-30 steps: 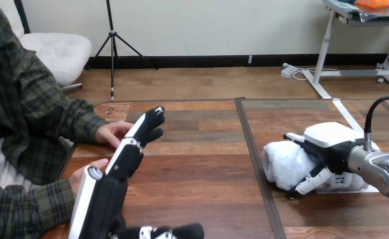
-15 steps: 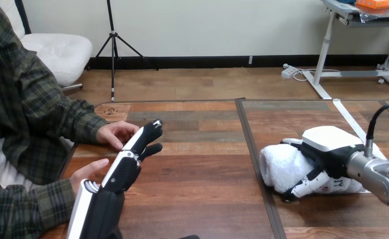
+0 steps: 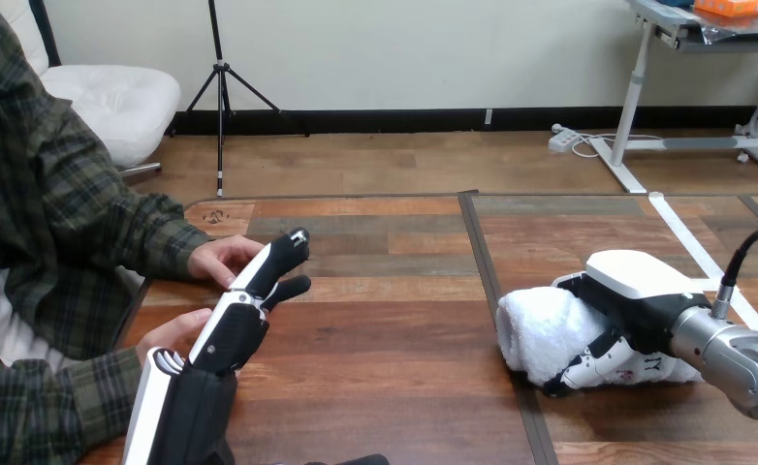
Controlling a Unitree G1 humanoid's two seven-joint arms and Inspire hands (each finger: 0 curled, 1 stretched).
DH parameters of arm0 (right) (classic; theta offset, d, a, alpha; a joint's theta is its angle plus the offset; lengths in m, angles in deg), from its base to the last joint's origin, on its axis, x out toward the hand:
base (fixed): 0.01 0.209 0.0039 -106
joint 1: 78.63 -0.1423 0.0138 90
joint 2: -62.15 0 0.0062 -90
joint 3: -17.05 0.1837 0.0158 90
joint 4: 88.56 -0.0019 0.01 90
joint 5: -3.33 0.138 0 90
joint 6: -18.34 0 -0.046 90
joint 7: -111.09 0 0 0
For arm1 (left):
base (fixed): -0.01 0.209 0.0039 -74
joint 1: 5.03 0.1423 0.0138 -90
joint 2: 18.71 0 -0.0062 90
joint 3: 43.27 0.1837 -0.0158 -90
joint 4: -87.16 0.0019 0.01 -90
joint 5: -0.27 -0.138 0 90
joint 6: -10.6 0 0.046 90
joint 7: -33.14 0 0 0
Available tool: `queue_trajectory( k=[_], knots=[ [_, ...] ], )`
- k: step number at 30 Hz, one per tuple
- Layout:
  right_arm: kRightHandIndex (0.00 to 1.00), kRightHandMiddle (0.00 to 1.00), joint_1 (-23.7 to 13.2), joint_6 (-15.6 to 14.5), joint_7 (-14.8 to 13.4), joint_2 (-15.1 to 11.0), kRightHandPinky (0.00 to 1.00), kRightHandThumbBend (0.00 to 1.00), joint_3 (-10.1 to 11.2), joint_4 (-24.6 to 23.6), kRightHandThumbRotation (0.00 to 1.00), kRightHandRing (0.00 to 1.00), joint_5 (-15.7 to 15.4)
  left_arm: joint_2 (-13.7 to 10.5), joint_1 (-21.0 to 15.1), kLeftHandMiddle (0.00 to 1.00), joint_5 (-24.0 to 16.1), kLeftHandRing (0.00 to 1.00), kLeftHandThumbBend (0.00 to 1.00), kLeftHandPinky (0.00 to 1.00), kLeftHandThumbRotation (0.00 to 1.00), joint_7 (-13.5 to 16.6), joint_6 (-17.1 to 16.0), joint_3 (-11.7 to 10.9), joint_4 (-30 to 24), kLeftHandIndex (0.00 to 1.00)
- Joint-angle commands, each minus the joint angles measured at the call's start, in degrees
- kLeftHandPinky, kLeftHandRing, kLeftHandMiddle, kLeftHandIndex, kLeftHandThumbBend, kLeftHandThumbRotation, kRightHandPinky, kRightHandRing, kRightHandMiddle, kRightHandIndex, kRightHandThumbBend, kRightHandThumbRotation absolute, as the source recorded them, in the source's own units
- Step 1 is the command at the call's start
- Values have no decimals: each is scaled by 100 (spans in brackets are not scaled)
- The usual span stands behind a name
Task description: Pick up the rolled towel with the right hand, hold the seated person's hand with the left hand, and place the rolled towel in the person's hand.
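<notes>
I can read nothing here for certain. A few dark characters sit on the rolled white towel, close against my right hand [image 3: 632, 281], but they are too small for me to make out. Near the far left corner of the tabletop [image 3: 394, 339] is a small round dark mark [image 3: 215, 215], some stamp or emblem. I cannot tell what it says.

Wooden plank table [image 3: 394, 358] with lengthwise dark strip [image 3: 481, 252]
</notes>
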Motion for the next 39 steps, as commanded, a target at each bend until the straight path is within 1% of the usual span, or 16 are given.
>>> queue_trajectory(
  k=[1,5,8,11,12,14,17,21,23,30,32,34,36,37,38,39],
  knots=[
    [43,44,233,103,194,313,33,81,86,-65,7,37,143,137,-109,91,15,90,100,82,41,50,69,-24,-327,89],
    [35,37,253,129,202,338,28,76,130,-89,2,32,224,134,-108,90,58,89,100,81,42,46,149,-2,-378,88],
    [32,34,269,192,239,370,26,73,187,-103,1,29,323,134,-123,90,20,88,100,80,42,55,186,-36,-395,88],
    [28,31,308,354,306,409,23,71,312,-113,1,26,504,125,-142,90,-12,88,100,79,42,58,210,-60,-404,88],
    [27,30,326,419,370,432,23,70,392,-115,0,26,601,115,-160,90,5,88,100,79,42,50,214,-49,-401,88],
    [24,27,342,475,450,463,21,68,476,-118,0,23,707,97,-190,90,41,88,100,79,42,39,216,-38,-384,87],
    [22,26,348,469,695,524,19,66,632,-121,0,22,913,91,-238,89,32,88,100,79,42,40,221,-53,-363,87],
    [21,24,357,439,1092,622,18,64,892,-137,0,20,1248,66,-251,89,71,87,100,78,41,15,311,-32,-400,87],
    [20,23,364,447,1212,659,16,64,978,-151,0,19,1364,40,-261,89,109,87,100,78,41,-5,339,-18,-403,87],
    [20,21,396,439,1882,857,14,65,1462,-188,0,17,1998,39,-307,89,84,87,100,77,41,-12,412,-45,-441,86],
    [20,21,403,427,2011,900,13,66,1563,-198,0,17,2132,38,-311,89,80,87,100,77,40,-11,434,-51,-450,86],
    [20,20,401,392,2168,966,13,66,1706,-208,0,16,2311,32,-324,89,74,87,100,77,40,-13,434,-57,-446,86],
    [20,20,394,357,2387,1055,12,67,1895,-218,0,16,2548,28,-350,89,67,86,100,77,40,-10,415,-72,-419,86],
    [20,20,393,347,2446,1076,11,68,1939,-223,0,15,2606,25,-359,89,68,86,100,76,40,-9,410,-78,-407,86],
    [20,19,391,313,2626,1132,11,68,2079,-227,0,15,2784,33,-358,88,62,86,100,76,40,-4,416,-81,-410,86],
    [20,19,388,284,2749,1172,11,68,2171,-230,0,15,2903,32,-361,88,66,86,100,76,40,-2,422,-87,-406,86]
  ],
)
